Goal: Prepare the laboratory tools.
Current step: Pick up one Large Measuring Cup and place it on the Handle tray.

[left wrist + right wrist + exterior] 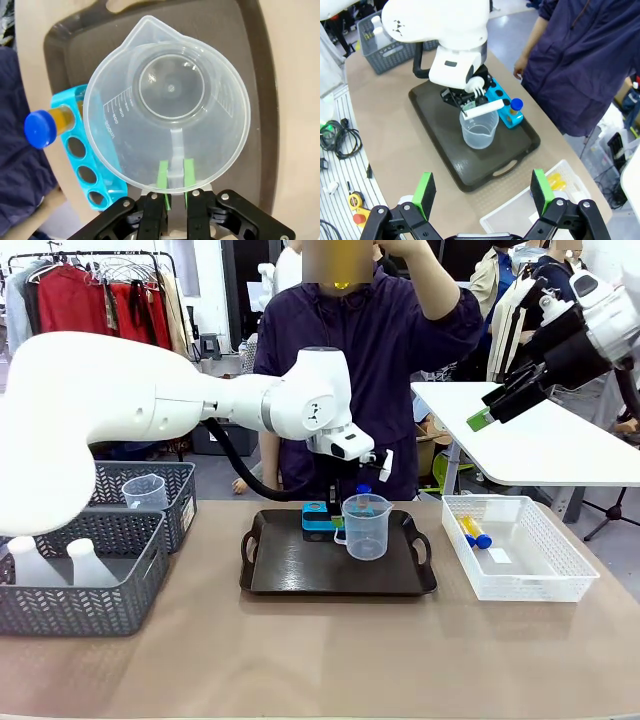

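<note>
A clear graduated measuring beaker (366,527) (167,100) (479,131) is being lowered onto the dark tray (300,575), its base just above the tray's surface. My left gripper (341,520) (175,181) is shut on the beaker's handle, green pads (162,181) on either side of it. Beside the beaker a turquoise rack (317,519) (85,172) (501,106) holds one amber tube with a blue cap (44,127) (516,106). More tubes (475,531) lie in the white lattice basket (560,570). My right gripper (497,407) (483,192) hangs open, high at the right, holding nothing.
Two grey woven baskets (110,610) at the left hold two white flasks (35,562) and another beaker (145,490). A person in a dark top (370,350) stands behind the tray. A white side table (560,445) stands at the far right.
</note>
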You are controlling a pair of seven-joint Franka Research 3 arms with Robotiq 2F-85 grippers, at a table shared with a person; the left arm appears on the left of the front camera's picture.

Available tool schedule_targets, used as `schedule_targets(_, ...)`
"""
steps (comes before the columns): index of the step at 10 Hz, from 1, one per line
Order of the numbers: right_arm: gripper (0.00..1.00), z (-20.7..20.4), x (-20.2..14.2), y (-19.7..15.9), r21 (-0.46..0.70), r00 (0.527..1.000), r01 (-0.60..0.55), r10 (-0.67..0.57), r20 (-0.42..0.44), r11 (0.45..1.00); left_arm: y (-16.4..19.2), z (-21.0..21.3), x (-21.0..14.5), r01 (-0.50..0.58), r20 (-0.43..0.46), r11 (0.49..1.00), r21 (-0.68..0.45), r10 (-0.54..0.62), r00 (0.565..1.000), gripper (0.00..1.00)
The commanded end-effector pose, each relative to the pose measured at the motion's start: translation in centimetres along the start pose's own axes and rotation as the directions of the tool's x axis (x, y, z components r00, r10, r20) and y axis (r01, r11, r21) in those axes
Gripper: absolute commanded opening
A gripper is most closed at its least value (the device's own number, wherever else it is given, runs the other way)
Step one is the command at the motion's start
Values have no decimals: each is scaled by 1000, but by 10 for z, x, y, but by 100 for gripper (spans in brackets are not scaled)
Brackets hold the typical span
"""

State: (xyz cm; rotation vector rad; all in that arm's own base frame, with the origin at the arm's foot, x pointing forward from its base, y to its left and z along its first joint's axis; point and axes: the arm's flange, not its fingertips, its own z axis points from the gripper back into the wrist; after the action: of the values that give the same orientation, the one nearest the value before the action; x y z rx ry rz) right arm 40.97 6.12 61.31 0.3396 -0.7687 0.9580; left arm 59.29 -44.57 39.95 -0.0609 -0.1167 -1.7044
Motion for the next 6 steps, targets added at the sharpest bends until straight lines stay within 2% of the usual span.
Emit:
schedule_targets(1, 100, -1, 1, -1, 12, 1000, -6, 5, 25, 1000, 14, -5, 4, 20, -25, 1000, -2, -20, 1000, 0)
schedule_targets(3, 100, -1, 1, -1, 12, 1000, -6, 5, 25, 1000, 12, -15, 7, 29, -43, 999, -21, -30, 999, 0)
schedule_targets(6, 100, -1, 1, -1, 12, 1000, -6, 5, 25, 1000, 11, -16, 6, 35, -51, 999, -25, -36, 998, 58)
